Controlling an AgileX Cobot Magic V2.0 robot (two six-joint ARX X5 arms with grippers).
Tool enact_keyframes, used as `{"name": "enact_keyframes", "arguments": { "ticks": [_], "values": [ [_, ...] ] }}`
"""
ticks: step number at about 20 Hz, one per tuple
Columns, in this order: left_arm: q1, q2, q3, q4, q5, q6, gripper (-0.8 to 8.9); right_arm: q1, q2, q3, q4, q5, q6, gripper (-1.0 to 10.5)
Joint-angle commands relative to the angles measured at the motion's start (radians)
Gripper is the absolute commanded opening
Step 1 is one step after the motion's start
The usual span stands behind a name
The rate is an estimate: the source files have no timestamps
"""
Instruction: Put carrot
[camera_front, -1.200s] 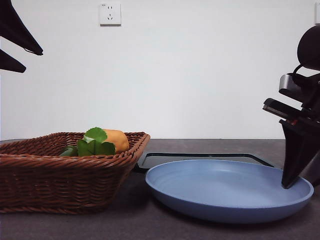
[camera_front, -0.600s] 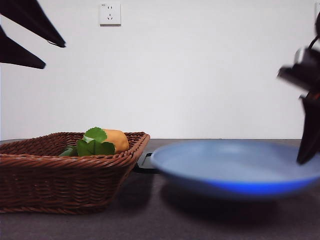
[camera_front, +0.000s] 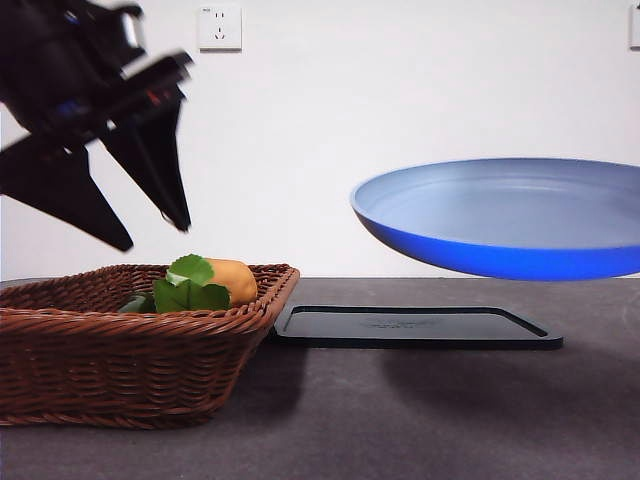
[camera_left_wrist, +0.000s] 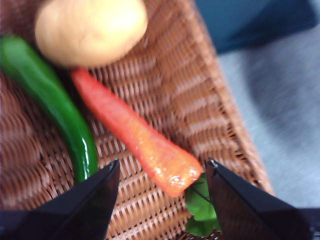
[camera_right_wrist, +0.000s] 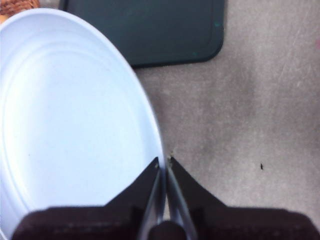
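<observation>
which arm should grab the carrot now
Left. The left gripper hangs open right over the carrot in the basket, while the right gripper is clamped on the blue plate.

Counted across the views: 1 wicker basket (camera_front: 140, 350) at the lower left of the front frame, holding 3 vegetables: 1 carrot (camera_left_wrist: 135, 135) with 1 bunch of green leaves (camera_left_wrist: 200, 210), 1 green pepper (camera_left_wrist: 55, 105) and 1 tan potato (camera_left_wrist: 90, 30). 1 blue plate (camera_front: 500, 215) at the right of the front frame. 1 black tray (camera_front: 415, 327) on the tabletop (camera_front: 400, 420). 2 pincers: the left pincer (camera_left_wrist: 160, 170) and the right pincer (camera_right_wrist: 163, 162), each with 2 black jaws. 1 wall socket (camera_front: 220, 27) at the top of the front frame.
</observation>
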Motion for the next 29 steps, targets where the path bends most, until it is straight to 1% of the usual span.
{"name": "enact_keyframes", "arguments": {
  "ticks": [1, 2, 3, 6, 9, 10, 11, 12, 13, 16, 17, 19, 20, 21, 22, 23, 24, 25, 26, 27, 29],
  "values": [
    [-0.008, 0.125, 0.093, -0.093, -0.005, -0.010, 2.96, 0.001, 0.000, 0.014, 0.002, -0.002, -0.002, 0.0],
    [-0.008, 0.179, 0.129, -0.129, -0.006, -0.010, 2.96, 0.001, 0.000, 0.014, 0.000, -0.002, -0.003, 0.0],
    [-0.008, 0.222, 0.151, -0.135, -0.007, -0.013, 2.96, 0.001, 0.000, 0.014, 0.000, -0.002, -0.009, 0.0],
    [-0.008, 0.315, 0.170, -0.105, -0.006, -0.059, 2.96, 0.001, 0.000, 0.014, 0.000, -0.002, -0.009, 0.0],
    [-0.010, 0.372, 0.171, -0.058, -0.005, -0.059, 2.96, 0.001, 0.000, 0.014, 0.000, -0.002, -0.009, 0.0],
    [-0.016, 0.375, 0.171, -0.046, -0.007, -0.059, 2.95, 0.001, 0.000, 0.014, 0.000, -0.002, -0.009, 0.0],
    [-0.021, 0.375, 0.171, -0.048, -0.009, -0.058, 2.56, 0.001, 0.000, 0.014, 0.000, -0.002, -0.009, 0.0],
    [-0.021, 0.375, 0.171, -0.050, -0.007, -0.051, 1.92, 0.001, 0.000, 0.014, 0.000, -0.002, -0.009, 0.0],
    [-0.021, 0.375, 0.171, -0.056, -0.003, -0.027, 1.36, 0.001, 0.000, 0.014, 0.000, -0.002, -0.009, 0.0],
    [-0.019, 0.357, 0.177, -0.108, -0.005, -0.002, 1.23, 0.001, 0.000, 0.014, 0.000, -0.002, -0.008, 0.0],
    [-0.019, 0.335, 0.182, -0.127, -0.006, 0.016, 1.23, 0.001, 0.000, 0.014, 0.000, -0.002, -0.008, 0.0],
    [-0.019, 0.252, 0.182, -0.147, -0.002, 0.024, 1.23, 0.001, 0.006, 0.014, 0.000, -0.002, 0.000, 0.0],
    [-0.021, 0.192, 0.182, -0.141, 0.034, 0.024, 1.23, 0.002, 0.013, 0.014, 0.000, -0.004, 0.003, 0.0],
    [-0.021, 0.128, 0.182, -0.114, 0.124, 0.023, 1.23, 0.003, 0.028, 0.014, 0.000, -0.010, 0.014, 0.0],
    [-0.021, 0.073, 0.182, -0.060, 0.253, 0.020, 1.24, 0.010, 0.049, 0.014, 0.000, -0.010, 0.030, 0.0],
    [-0.026, 0.033, 0.182, 0.023, 0.407, 0.020, 1.24, 0.026, 0.074, 0.014, 0.001, -0.010, 0.037, 0.0],
    [-0.047, 0.013, 0.182, 0.121, 0.540, 0.020, 1.24, 0.046, 0.103, 0.014, 0.004, -0.012, 0.044, 0.0],
    [-0.083, 0.012, 0.182, 0.225, 0.626, 0.019, 1.24, 0.070, 0.133, 0.014, 0.015, -0.040, 0.048, 0.0],
    [-0.124, 0.016, 0.182, 0.285, 0.617, 0.018, 1.24, 0.094, 0.157, 0.014, 0.034, -0.085, 0.053, 0.0],
    [-0.166, 0.023, 0.182, 0.312, 0.557, 0.019, 1.24, 0.119, 0.177, 0.014, 0.061, -0.117, 0.064, 0.0],
    [-0.246, 0.044, 0.182, 0.298, 0.408, 0.023, 1.24, 0.152, 0.193, 0.014, 0.088, -0.120, 0.079, 0.0]
  ]
}}
